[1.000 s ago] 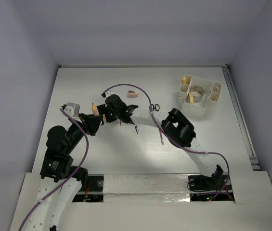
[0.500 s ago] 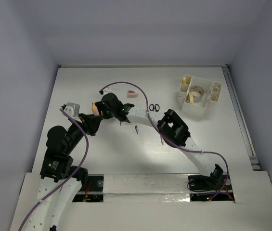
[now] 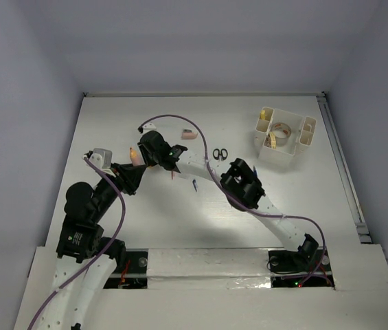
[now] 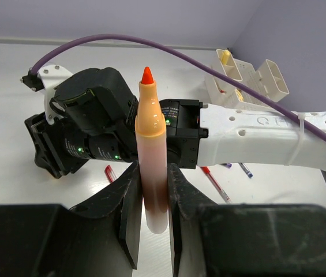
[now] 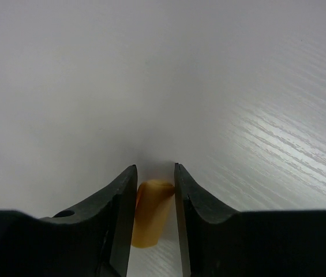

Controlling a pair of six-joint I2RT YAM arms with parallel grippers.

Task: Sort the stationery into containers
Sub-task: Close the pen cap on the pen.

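My left gripper (image 4: 153, 173) is shut on an uncapped orange marker (image 4: 149, 144), holding it upright with its tip up; from above it sits at the table's left (image 3: 133, 158). Just behind it, my right gripper (image 5: 154, 173) points down at the table with its jaws closed in on a small orange cap (image 5: 150, 213) lying there. From above, the right gripper (image 3: 145, 144) hides the cap. The cream-white organizer (image 3: 284, 148) stands at the far right with a tape roll (image 3: 280, 128) and yellow pieces inside.
A pink eraser (image 3: 189, 135) and black scissors (image 3: 220, 153) lie on the table behind the right arm. A red pen (image 4: 214, 183), a blue pen (image 4: 244, 169) and another red pen (image 4: 110, 173) lie under that arm. The right forearm spans the table's middle.
The right gripper has moved a little left and away from the bases, and its jaws have closed in from wide apart onto the cap. The left gripper has kept still with the marker.
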